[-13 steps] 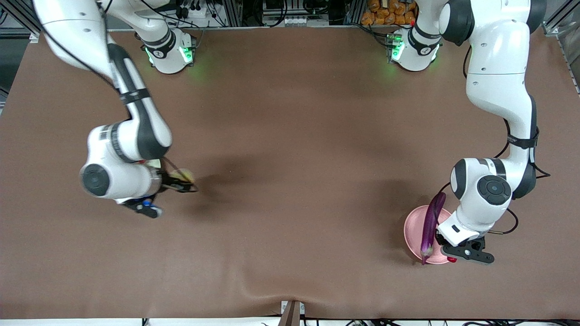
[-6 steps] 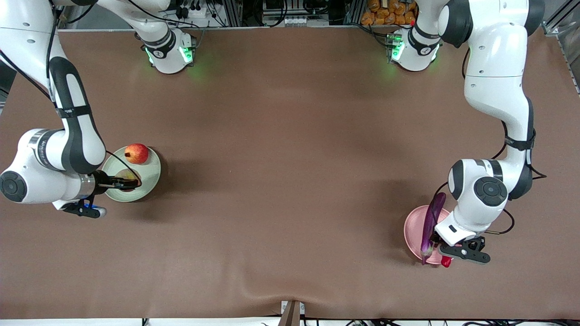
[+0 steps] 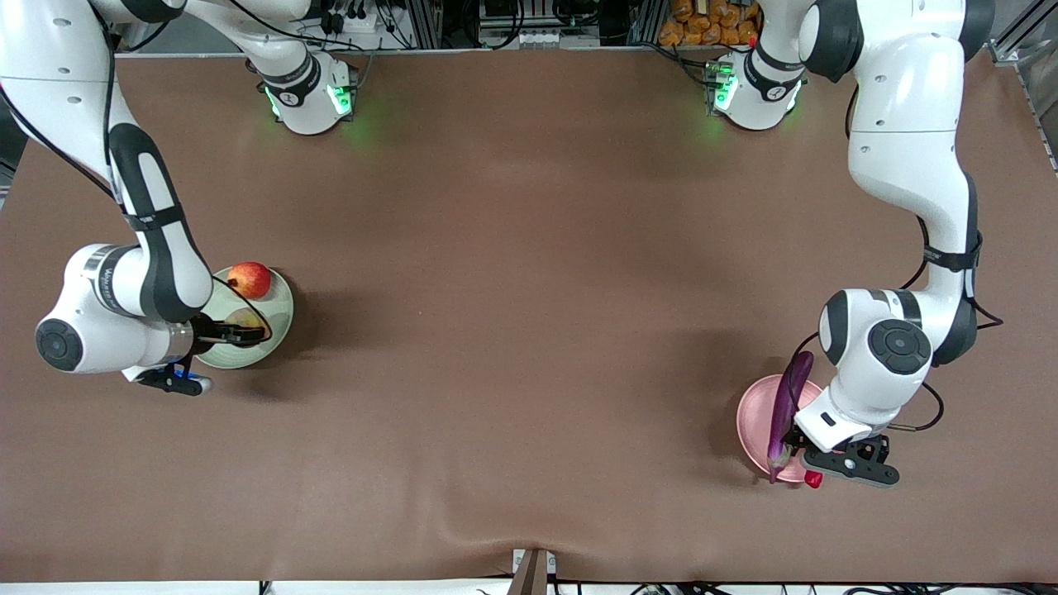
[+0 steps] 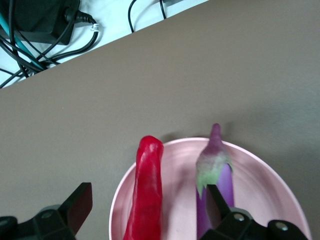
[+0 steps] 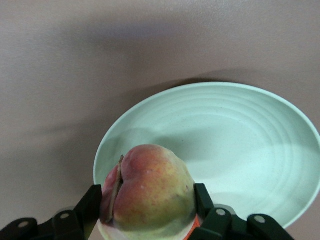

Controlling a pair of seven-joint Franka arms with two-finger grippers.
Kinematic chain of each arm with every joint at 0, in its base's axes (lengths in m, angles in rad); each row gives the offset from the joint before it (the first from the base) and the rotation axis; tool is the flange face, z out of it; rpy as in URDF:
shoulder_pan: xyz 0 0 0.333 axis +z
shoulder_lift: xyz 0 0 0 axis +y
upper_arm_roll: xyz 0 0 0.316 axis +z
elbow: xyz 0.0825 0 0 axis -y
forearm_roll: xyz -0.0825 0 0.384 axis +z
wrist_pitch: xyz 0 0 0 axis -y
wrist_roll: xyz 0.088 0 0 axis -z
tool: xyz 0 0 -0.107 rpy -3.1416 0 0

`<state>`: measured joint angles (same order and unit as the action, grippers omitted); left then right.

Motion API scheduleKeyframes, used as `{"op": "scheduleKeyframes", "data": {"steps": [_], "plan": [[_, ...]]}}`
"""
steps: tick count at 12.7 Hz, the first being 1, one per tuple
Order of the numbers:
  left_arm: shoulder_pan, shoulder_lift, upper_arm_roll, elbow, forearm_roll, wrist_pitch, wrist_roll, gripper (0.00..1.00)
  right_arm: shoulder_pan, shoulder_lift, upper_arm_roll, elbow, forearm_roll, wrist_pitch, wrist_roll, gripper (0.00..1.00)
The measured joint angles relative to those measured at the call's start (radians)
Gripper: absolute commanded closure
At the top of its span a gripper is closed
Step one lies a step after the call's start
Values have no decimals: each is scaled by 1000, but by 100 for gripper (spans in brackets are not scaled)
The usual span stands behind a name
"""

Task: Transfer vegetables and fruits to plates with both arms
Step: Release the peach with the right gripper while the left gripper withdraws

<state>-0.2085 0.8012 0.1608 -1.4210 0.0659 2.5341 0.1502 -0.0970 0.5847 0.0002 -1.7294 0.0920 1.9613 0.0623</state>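
Since a second ago the peach [image 3: 243, 319] has travelled from over bare cloth to the pale green plate [image 3: 279, 318] at the right arm's end of the table, and the left gripper [image 3: 814, 467] has let go of the red chili pepper [image 3: 813, 478] over the pale pink plate [image 3: 752, 413].

That peach sits clamped between the fingers of the right gripper [image 5: 147, 212], low over the green plate and nearer the front camera than the red apple [image 3: 249, 279], which rests on the plate's rim side toward the bases. At the left arm's end, the purple eggplant [image 3: 787, 405] lies across the pink plate with its stem end toward the front camera, and the chili lies beside it; the left gripper's jaws stand wide and empty astride both.

The step in hand looks like the last set-down: three items are plated and only the peach remains held. Next, the right gripper probably needs to lower a little, spread its fingers and lift straight up so the round fruit does not roll into the apple or off the rim.

From the front, only the chili's tip peeks out under the left gripper; the left wrist view shows much of its body on the pink plate [image 4: 260, 175], alongside the eggplant [image 4: 215, 175]. Likewise, the right wrist view shows the peach [image 5: 150, 187] gripped over the green plate [image 5: 240, 130], which the front view half hides.
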Motion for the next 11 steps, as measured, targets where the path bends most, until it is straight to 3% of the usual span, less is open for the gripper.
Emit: {"op": "scheduleKeyframes", "data": {"steps": [3, 5, 8, 11], "plan": [[0, -96, -16, -4, 0, -182, -21, 0, -5, 1, 0, 10, 0, 1, 0, 0], [1, -197, -26, -73, 0, -262, -43, 0, -10, -5, 4, 65, 0, -54, -1, 0], [4, -405, -29, -273, 0, -385, -50, 0, -10, -21, 42, 295, 0, -281, -6, 0], [5, -560, -29, -363, 0, -642, -52, 0, 15, -54, 70, 499, 0, -457, -6, 0]]}}
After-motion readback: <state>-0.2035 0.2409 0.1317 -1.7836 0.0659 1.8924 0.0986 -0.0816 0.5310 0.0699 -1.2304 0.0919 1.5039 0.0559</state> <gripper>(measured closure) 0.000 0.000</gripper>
